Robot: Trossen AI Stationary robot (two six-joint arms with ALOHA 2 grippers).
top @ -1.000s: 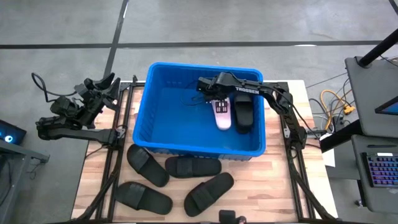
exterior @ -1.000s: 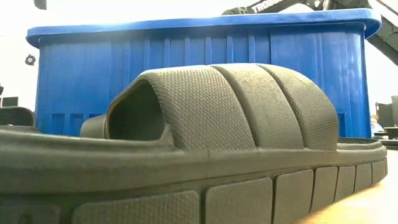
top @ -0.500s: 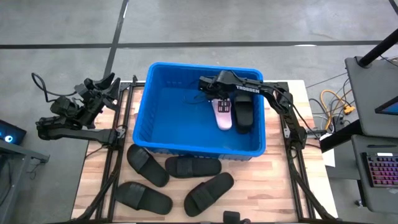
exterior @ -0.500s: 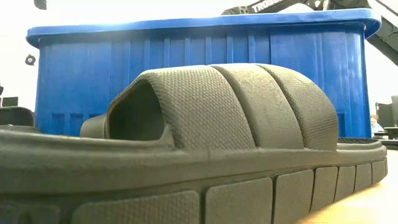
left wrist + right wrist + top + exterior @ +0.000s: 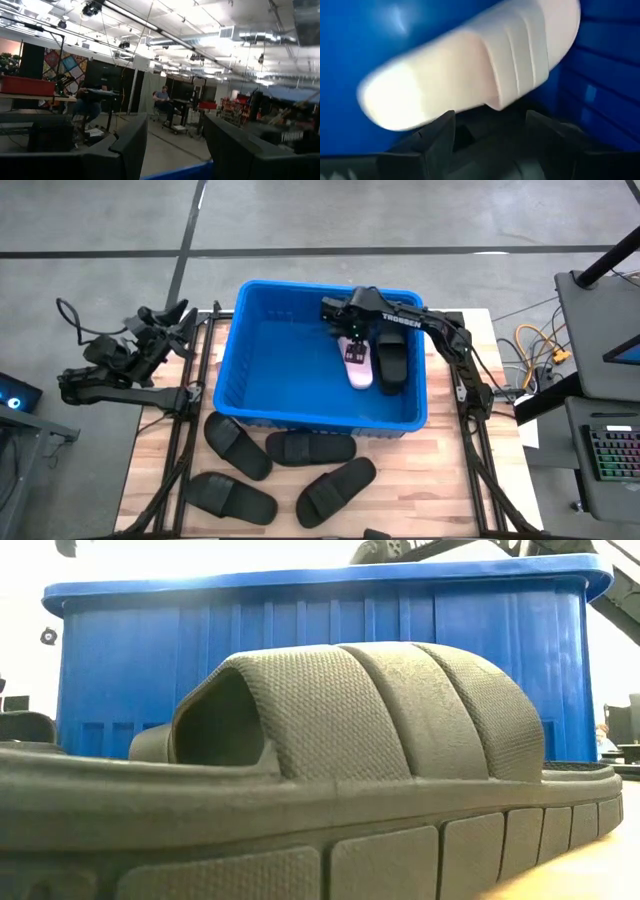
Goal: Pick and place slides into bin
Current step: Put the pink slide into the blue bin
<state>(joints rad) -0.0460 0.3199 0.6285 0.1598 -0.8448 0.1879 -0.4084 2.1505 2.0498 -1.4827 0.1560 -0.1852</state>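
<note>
Pink slide (image 5: 357, 362) lies in blue bin (image 5: 255, 298) just below right gripper (image 5: 349, 328), fingers spread

2 matte-black jointed arms; the right arm (image 5: 430, 330) carries white TROSSEN lettering, black cables trailing.

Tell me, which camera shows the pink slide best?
The right wrist view: the pink slide fills it, strap ridges clear, though blurred. The high view shows it small in the bin, partly hidden by the right gripper. The low and left wrist views don't show it.
</note>
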